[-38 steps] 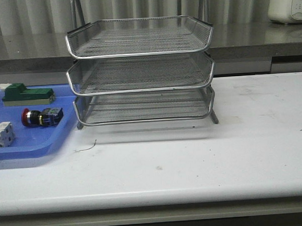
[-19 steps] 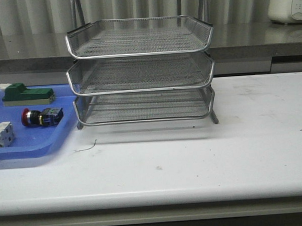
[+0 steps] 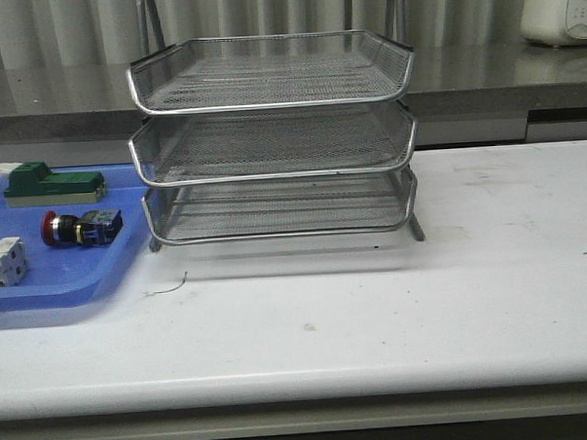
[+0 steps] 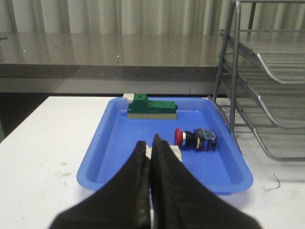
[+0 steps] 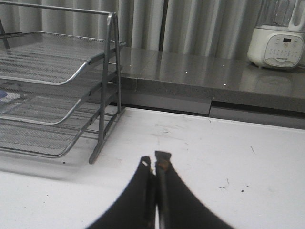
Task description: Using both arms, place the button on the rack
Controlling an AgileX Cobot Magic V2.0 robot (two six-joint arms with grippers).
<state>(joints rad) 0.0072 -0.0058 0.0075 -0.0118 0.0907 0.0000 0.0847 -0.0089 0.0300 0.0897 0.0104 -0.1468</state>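
Observation:
The button (image 3: pixel 80 228), red head, dark blue rear block, lies on its side in the blue tray (image 3: pixel 43 284) at the left; it also shows in the left wrist view (image 4: pixel 196 139). The three-tier wire rack (image 3: pixel 273 138) stands mid-table, its tiers bare. My left gripper (image 4: pixel 151 145) is shut and empty, hovering in front of the blue tray (image 4: pixel 114 143), short of the button. My right gripper (image 5: pixel 154 162) is shut and empty above bare table, to the right of the rack (image 5: pixel 47 81). Neither arm shows in the front view.
A green-white block (image 3: pixel 52 184) lies at the tray's far side, and a white cube part (image 3: pixel 3 262) at its near left, partly hidden behind my left fingers (image 4: pixel 174 153). A white appliance (image 5: pixel 280 40) stands on the back counter at the right.

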